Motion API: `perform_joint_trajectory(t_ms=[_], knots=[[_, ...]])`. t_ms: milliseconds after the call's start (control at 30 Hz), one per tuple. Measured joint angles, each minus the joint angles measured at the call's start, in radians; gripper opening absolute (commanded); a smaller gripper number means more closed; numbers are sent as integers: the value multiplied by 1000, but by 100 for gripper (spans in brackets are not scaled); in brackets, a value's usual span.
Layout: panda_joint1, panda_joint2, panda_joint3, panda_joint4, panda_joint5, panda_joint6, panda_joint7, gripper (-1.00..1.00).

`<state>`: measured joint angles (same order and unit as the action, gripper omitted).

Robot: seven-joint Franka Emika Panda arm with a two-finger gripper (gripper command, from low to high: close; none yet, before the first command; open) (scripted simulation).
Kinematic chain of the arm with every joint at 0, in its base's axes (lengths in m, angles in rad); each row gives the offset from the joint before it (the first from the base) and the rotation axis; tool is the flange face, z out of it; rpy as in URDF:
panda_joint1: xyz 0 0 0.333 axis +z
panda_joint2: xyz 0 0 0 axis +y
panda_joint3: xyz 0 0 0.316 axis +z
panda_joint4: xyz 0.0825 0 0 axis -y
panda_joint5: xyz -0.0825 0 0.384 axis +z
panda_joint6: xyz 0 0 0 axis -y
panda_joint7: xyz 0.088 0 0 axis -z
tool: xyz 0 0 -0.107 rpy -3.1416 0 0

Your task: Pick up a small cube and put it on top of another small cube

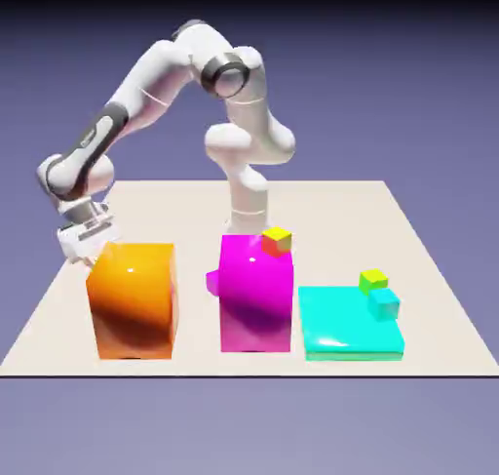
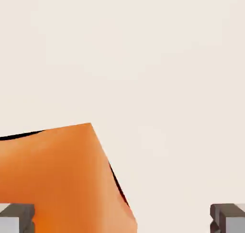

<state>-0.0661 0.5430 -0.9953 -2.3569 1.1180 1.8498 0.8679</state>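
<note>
The tiny magenta cube peeks out at the left side of the large magenta block, low down and partly hidden by it. A small yellow-and-red cube rests on that block's top. A small green cube sits just behind a small cyan cube on the flat cyan slab. My gripper hangs at the far upper left corner of the orange block, far from the small cubes. In the hand view the gripper is open, holding nothing, above a corner of the orange block.
The three big blocks stand in a row along the front of the beige table. The hand view shows bare tabletop beyond the orange block's corner.
</note>
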Motion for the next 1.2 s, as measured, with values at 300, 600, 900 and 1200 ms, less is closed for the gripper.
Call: perform_joint_trajectory(t_ms=[300,600,900,1200], knots=[[248,136,-138,-297,329,-189,9,0],[529,243,-298,-624,630,-391,-4,0],[703,413,-212,-680,884,-600,68,0],[851,676,-12,-674,1249,-821,216,-100]])
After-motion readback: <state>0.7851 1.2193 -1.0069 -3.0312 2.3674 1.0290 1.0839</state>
